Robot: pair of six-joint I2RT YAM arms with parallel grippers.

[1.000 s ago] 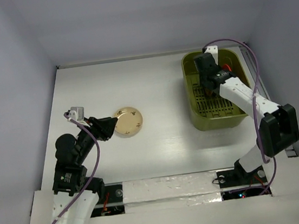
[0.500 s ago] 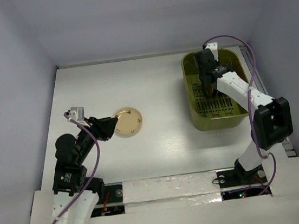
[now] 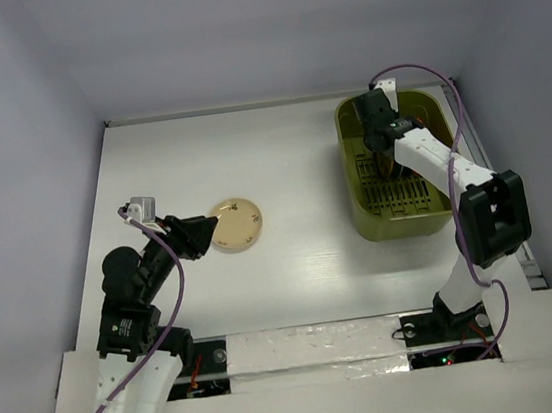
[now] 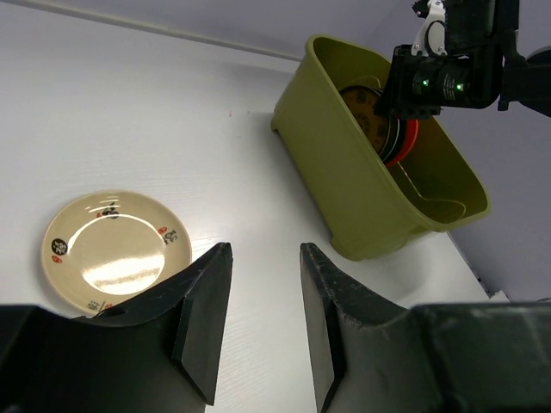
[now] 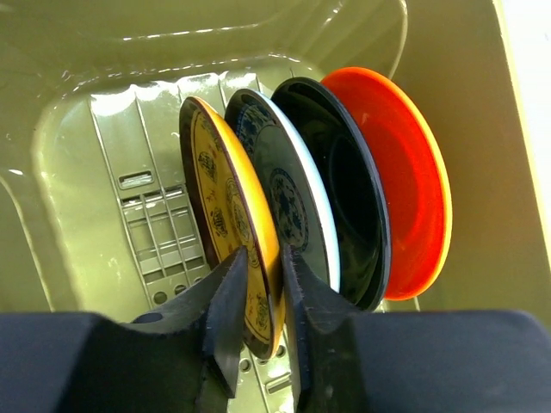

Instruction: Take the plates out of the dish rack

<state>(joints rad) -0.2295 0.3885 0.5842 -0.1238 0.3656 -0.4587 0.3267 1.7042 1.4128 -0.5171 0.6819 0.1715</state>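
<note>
The olive-green dish rack [image 3: 357, 196] sits at the far right of the table. Several plates stand on edge in it: a yellow patterned plate [image 5: 219, 181], a light blue patterned plate [image 5: 288, 198], a black plate [image 5: 353, 198] and an orange-red plate [image 5: 409, 181]. My right gripper [image 5: 264, 251] reaches down into the rack, its jaws on either side of the top rim of the yellow plate. A tan plate [image 3: 236, 224] lies flat on the table at the left. Just left of it, my left gripper [image 4: 265, 248] hovers open and holds nothing.
The rack's slotted bottom [image 5: 146, 232] shows to the left of the standing plates. White table [image 3: 291, 164] stretches between the tan plate and the rack. Grey walls close in the left, back and right sides.
My right gripper has shifted a little further into the rack and its jaws have narrowed around the yellow plate's rim. The left arm and the tan plate stay where they were.
</note>
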